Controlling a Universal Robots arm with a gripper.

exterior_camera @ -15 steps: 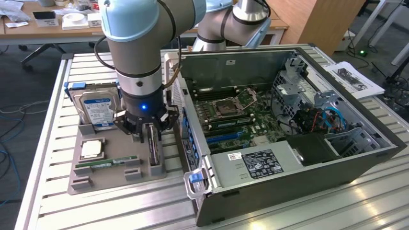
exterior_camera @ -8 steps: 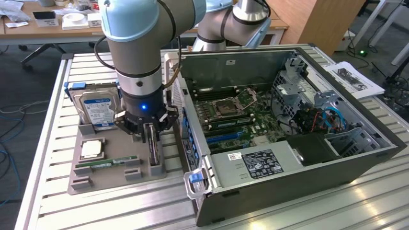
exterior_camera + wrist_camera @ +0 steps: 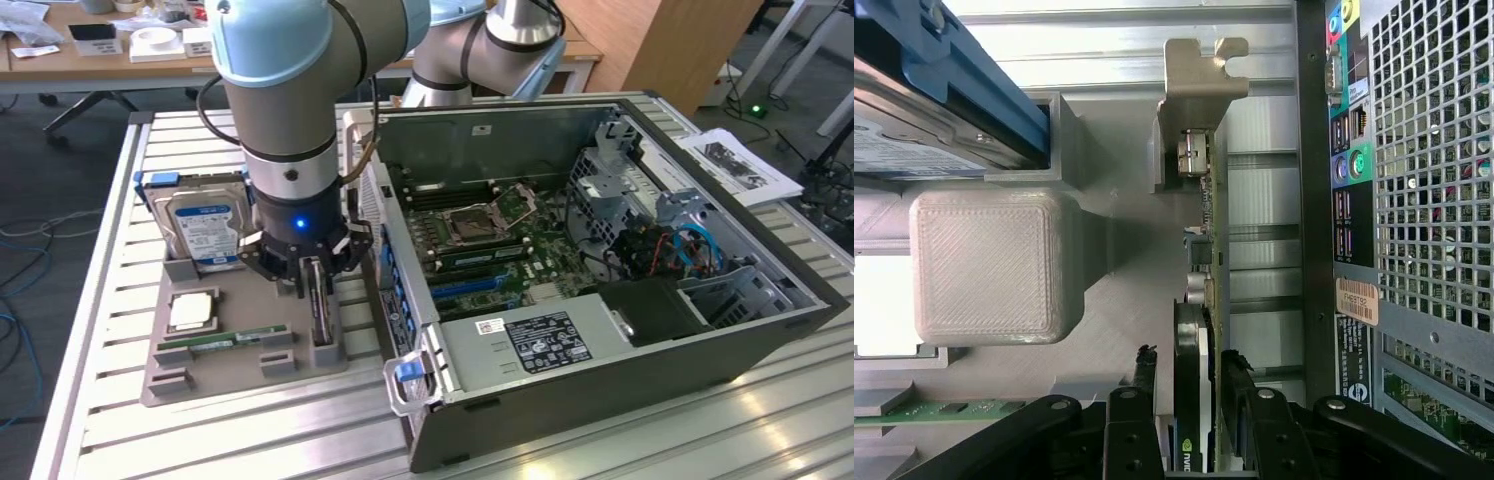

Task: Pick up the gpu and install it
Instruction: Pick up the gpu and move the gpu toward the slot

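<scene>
The gpu (image 3: 322,328) stands on its edge in a slot of the grey holder tray (image 3: 227,388), next to the open computer case (image 3: 627,330). My gripper (image 3: 315,290) reaches straight down over it. In the wrist view the gpu (image 3: 1204,250) is a thin dark card seen edge-on, with its silvery bracket (image 3: 1194,80) at the far end. My gripper (image 3: 1190,370) straddles the near end, and one black finger (image 3: 1144,380) sits by each face of the card, with a gap between the left finger and the card. The card still rests in the tray.
The tray also holds a silver hard drive (image 3: 203,225) with a blue-white label, a green RAM stick (image 3: 220,342) and a CPU (image 3: 191,312). The case lies on its side with the motherboard (image 3: 494,240) exposed. Its rear panel (image 3: 1414,200) is close beside the card. Papers (image 3: 741,165) lie at the exterior view's right.
</scene>
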